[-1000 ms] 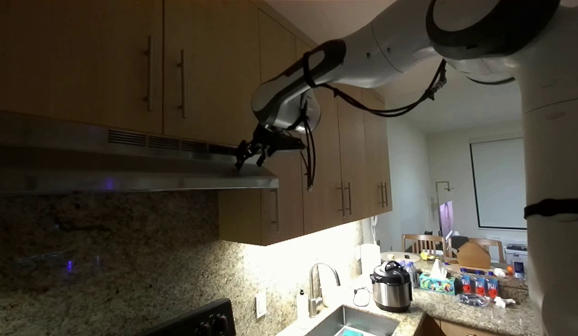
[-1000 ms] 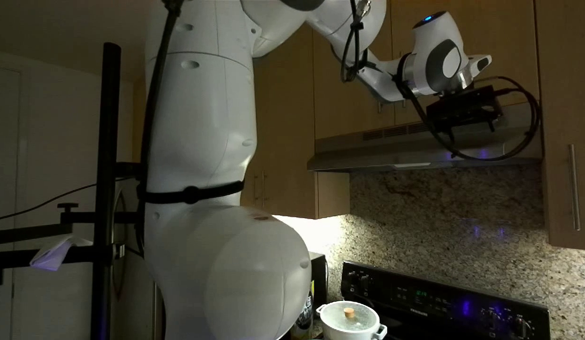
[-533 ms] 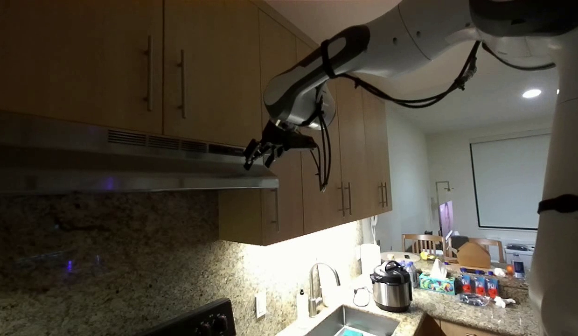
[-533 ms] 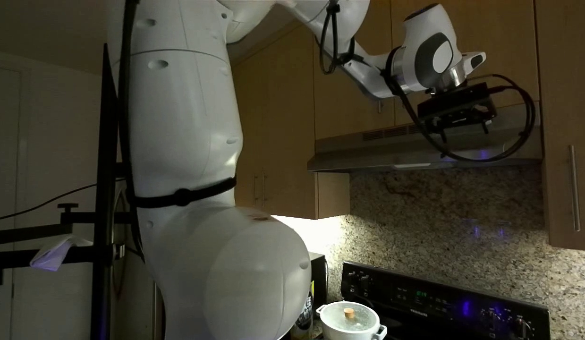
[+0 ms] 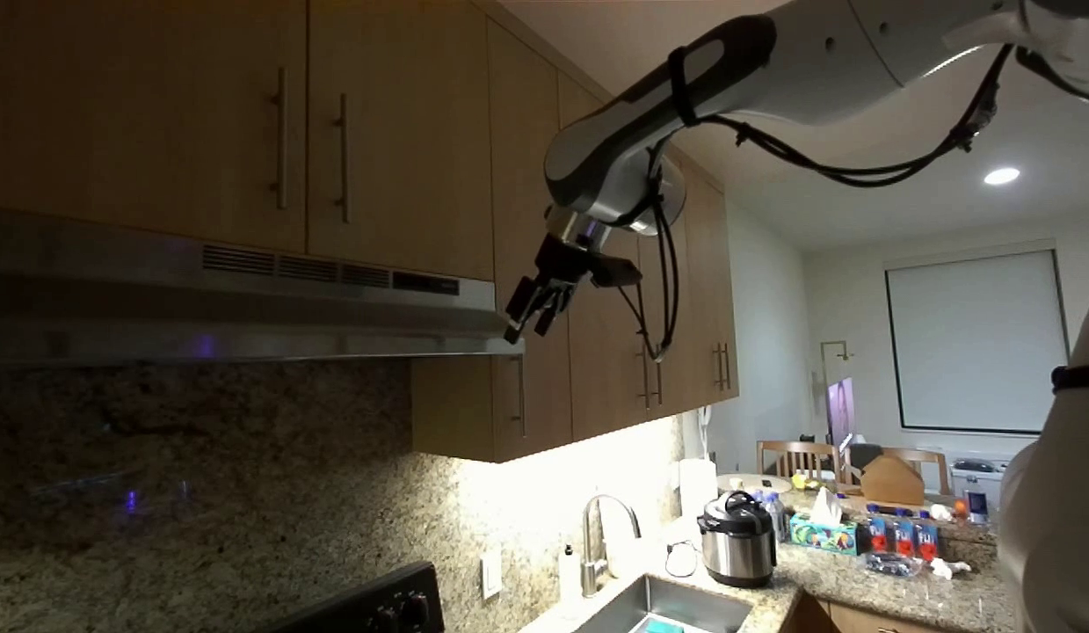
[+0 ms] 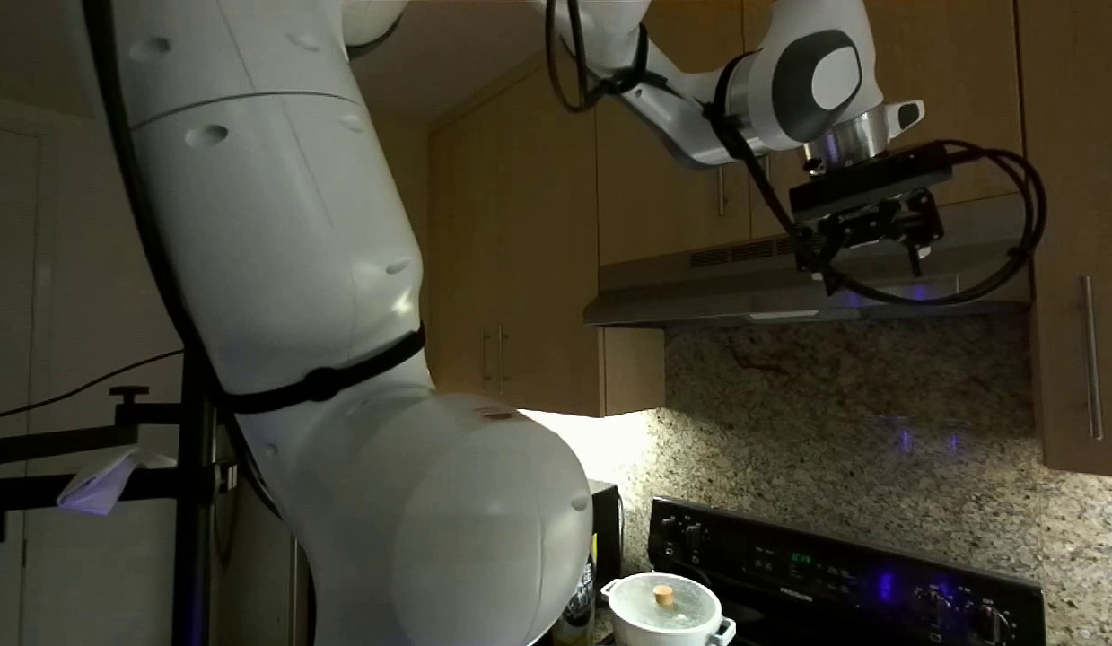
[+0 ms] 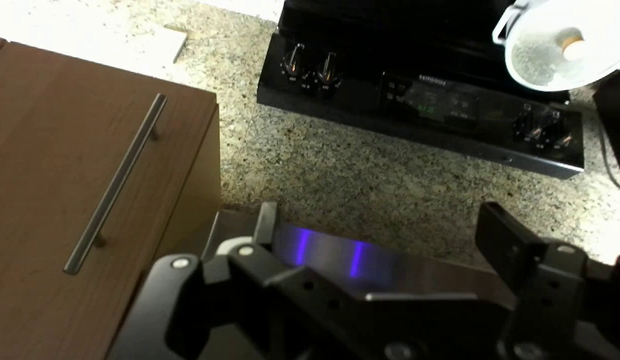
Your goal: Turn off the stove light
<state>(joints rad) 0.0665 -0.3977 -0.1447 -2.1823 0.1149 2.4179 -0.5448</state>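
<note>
Black two-fingered claw [image 7: 378, 215], its tips spread wide apart, tilted downward near the end of the long stainless-steel range hood [image 5: 263, 308]; whether it touches the hood cannot be told. Stove light [image 6: 783, 314]: a pale flat panel set into the hood's underside, seen just under its lower edge; lit or dark, cannot tell. Narrow black strip [image 5: 425, 282] on the hood's upper front, past the slotted vents [image 5: 308, 268], at the end nearest the claw. Below, in an exterior view, the black stove with a knobbed back panel [image 6: 834, 583], and a round white pot with a glass lid [image 6: 659, 635] at its back corner. Speckled granite surface [image 5: 926, 591]: silver-and-black pressure cooker [image 5: 739, 549] upright near its inner corner, just beside the rectangular steel sink [image 5: 702, 607]; colourful cardboard tissue box [image 5: 824, 536] near its far edge.
</note>
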